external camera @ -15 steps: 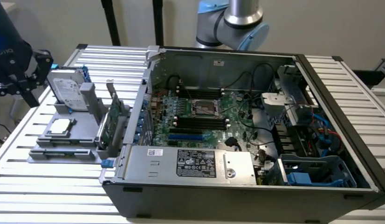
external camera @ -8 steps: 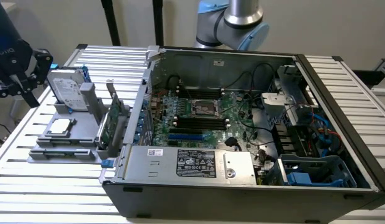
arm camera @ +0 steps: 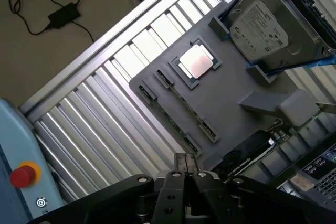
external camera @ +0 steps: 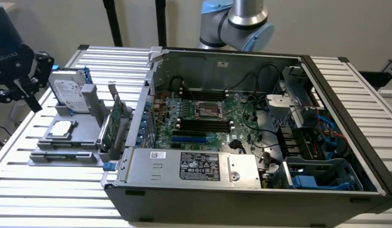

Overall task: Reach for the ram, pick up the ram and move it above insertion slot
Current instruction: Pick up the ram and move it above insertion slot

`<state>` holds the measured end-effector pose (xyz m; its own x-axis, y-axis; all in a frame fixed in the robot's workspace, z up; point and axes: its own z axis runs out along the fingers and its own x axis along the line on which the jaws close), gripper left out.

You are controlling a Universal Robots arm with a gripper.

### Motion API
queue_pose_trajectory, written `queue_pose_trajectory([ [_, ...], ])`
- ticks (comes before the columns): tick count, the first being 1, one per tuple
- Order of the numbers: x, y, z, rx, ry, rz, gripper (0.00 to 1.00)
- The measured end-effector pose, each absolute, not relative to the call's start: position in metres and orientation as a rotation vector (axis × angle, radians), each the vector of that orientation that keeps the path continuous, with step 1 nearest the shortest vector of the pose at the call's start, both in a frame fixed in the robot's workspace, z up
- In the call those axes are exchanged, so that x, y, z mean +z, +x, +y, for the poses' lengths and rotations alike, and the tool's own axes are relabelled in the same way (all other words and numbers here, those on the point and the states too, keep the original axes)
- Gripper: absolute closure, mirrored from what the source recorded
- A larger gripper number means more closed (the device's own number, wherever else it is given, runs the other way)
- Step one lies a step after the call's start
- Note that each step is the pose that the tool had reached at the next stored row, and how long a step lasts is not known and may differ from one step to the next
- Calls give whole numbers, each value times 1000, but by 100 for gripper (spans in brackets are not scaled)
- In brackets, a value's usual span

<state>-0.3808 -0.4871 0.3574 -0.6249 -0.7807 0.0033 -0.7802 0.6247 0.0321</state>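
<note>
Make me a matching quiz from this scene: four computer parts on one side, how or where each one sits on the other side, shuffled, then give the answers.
Things:
1. hard drive
2. processor chip
3. expansion card
4. power supply

Places or states:
A. lying flat in a square recess of the grey holder
B. standing on edge right beside the outer wall of the computer case
C. propped up at a tilt on the holder
D. inside the case, bearing a label

Pairs: 1-C, 2-A, 3-B, 4-D
</note>
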Motion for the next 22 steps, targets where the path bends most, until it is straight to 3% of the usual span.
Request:
queue_pose_trajectory([
  [22,345,-381,-487,-38,1883,-2488,89],
])
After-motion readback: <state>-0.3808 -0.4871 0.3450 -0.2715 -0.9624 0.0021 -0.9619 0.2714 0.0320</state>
